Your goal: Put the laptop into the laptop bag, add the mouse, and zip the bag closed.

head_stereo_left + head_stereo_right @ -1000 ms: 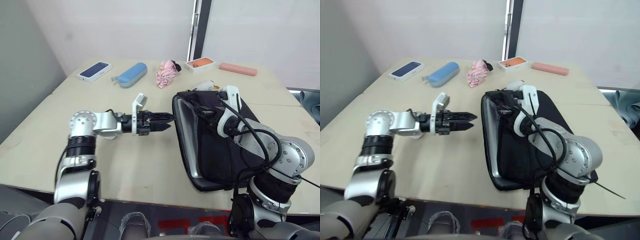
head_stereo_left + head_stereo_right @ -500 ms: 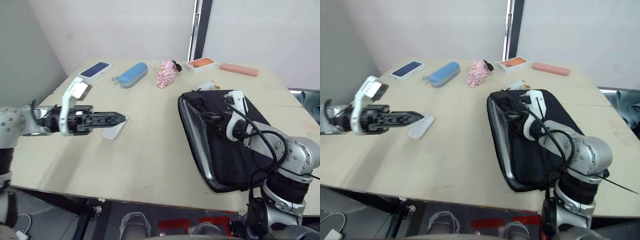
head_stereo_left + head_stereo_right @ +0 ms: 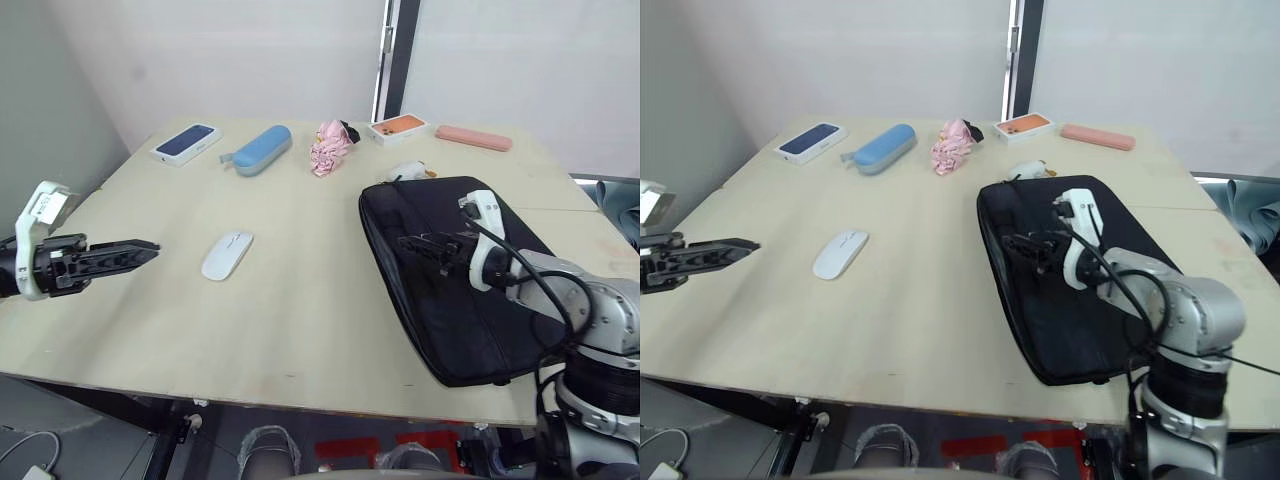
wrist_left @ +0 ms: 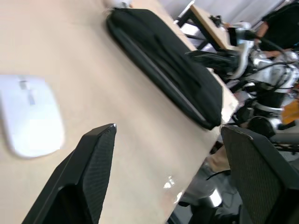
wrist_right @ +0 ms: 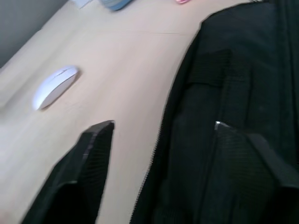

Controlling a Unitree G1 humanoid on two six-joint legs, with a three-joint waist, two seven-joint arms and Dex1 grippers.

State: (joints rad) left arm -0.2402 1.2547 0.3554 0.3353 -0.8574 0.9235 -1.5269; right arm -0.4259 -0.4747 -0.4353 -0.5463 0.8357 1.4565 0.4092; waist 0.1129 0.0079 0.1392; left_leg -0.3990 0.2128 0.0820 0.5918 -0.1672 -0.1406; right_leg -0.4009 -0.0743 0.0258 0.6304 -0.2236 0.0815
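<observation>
The bag is lying flat on the table, directly under the right claw, whose fingers are hovering spread over the black fabric and gripping nothing. No silver is showing along the bag's edge, so the laptop is, by my judgement, already lying inside, though I cannot see it. Whether the zipper running along the near edge is open or shut is too small to tell.

The mouse is sitting out on the bare table, ahead of the left claw and a little to one side of its line, well apart from the bag. That claw is pointing toward the bag from the table's far left; the left wrist view is showing its fingers spread wide and empty.

So the first step is looking done, and two are remaining: the mouse is not yet picked up or put in, and the bag is not yet zipped.

Beyond the bag, a pink cloth, a blue case and two phone boxes are lying well away from both claws.
</observation>
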